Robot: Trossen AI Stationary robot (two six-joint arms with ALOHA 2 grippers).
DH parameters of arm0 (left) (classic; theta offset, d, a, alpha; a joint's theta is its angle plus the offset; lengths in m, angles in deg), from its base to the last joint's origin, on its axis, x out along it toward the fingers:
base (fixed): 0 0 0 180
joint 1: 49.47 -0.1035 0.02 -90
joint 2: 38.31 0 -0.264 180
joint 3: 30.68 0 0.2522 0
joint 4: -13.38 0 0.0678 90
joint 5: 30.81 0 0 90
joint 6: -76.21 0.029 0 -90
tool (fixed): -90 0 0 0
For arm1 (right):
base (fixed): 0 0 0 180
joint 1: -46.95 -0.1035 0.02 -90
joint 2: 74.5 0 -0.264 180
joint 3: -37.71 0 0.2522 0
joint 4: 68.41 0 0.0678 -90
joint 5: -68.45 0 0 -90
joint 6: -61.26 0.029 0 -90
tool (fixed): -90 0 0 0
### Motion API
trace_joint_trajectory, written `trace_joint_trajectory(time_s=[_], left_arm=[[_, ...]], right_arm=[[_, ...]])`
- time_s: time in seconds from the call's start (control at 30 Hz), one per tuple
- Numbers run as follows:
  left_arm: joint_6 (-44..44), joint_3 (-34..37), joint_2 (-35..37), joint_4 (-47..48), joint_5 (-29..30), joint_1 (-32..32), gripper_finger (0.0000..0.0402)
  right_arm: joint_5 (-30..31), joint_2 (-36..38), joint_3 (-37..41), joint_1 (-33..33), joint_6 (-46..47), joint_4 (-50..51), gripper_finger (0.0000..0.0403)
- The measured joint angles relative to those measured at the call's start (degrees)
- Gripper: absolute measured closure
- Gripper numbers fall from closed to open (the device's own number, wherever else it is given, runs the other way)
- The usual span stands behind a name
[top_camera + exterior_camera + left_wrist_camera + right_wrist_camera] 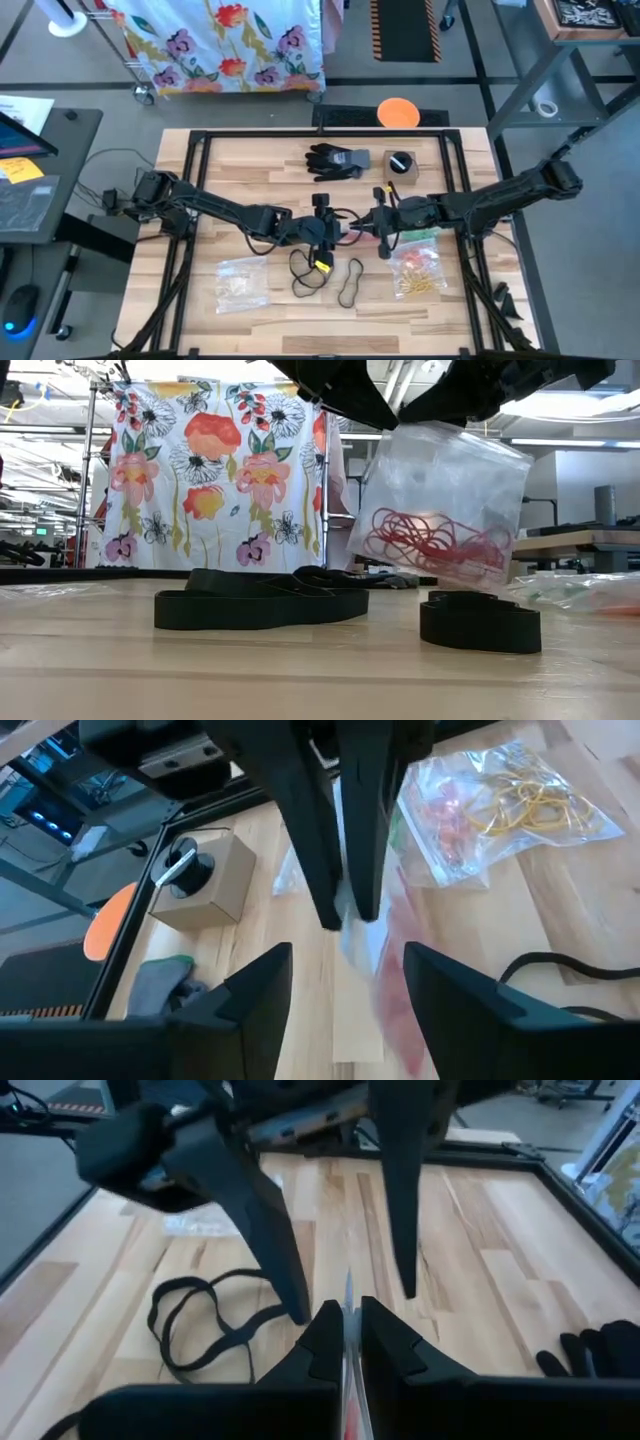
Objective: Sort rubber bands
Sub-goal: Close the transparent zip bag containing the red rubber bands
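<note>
A clear plastic bag [440,510] with red rubber bands [430,540] inside hangs over the middle of the table. My right gripper [378,228] is shut on it. My left gripper [335,232] faces it from the table's left. It is open, with one finger [255,1000] on either side of the hanging bag [395,970], touching nothing. Black bands [310,270] lie flat on the wood nearer the front edge. My right gripper pinches the bag's top edge [347,1295] between its two fingers [385,1342]. The fingers come from the table's right, slanting a little downward. The bag hangs below them, tilted, and the red bands have gathered in its lower part [440,545].
A bag of yellow and orange bands [420,270] lies front right, and another clear bag [243,283] front left. A black glove [335,160] and a small box with a black knob [400,165] sit at the back. A black frame [200,140] rims the table.
</note>
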Motion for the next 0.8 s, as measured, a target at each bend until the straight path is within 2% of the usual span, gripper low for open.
trace_joint_trajectory(time_s=[0.17, 0.33, 0.53, 0.8], left_arm=[[-0.24, 0.0, 0.0, -0.45, -0.02, 0.02, 0.0217], [-0.04, 0.0, 0.0, -1.0, -0.02, 0.02, 0.0245], [0.46, 0.0, 0.0, -0.97, -0.13, 0.02, 0.0278], [0.48, -0.02, 0.0, -2.1, -0.15, 0.02, 0.0305]], right_arm=[[0.05, 0.72, 0.0, -0.95, -0.15, 0.53, 0.0386], [0.12, 0.72, 0.0, -1.02, -0.11, 1.06, 0.0386], [3.07, 0.72, 0.0, -0.86, 0.02, 2.13, 0.0386], [3.22, 0.72, 0.0, -0.59, 0.05, 2.08, 0.0385]])
